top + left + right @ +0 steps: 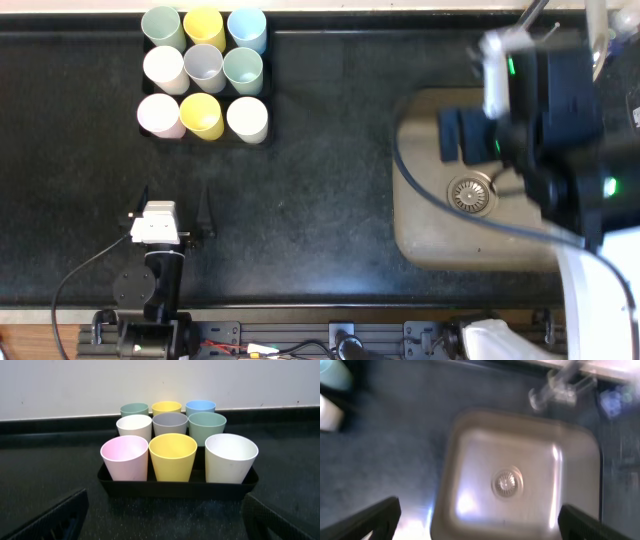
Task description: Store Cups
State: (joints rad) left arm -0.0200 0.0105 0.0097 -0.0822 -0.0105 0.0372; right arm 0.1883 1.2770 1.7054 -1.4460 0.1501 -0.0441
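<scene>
L hand (176, 205) open, counter (320, 200) btwn it & cup tray (175, 490); R hand (462, 135) open above sink (440, 232).

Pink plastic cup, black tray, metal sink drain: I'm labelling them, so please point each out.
Pink plastic cup (159, 114), top view, open mouth.
Black tray (177, 489), left wrist view, front wall.
Metal sink drain (472, 194), top view, strainer centre.

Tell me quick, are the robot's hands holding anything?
Left gripper: open, holding nothing.
Right gripper: open, holding nothing, above the sink.
</scene>
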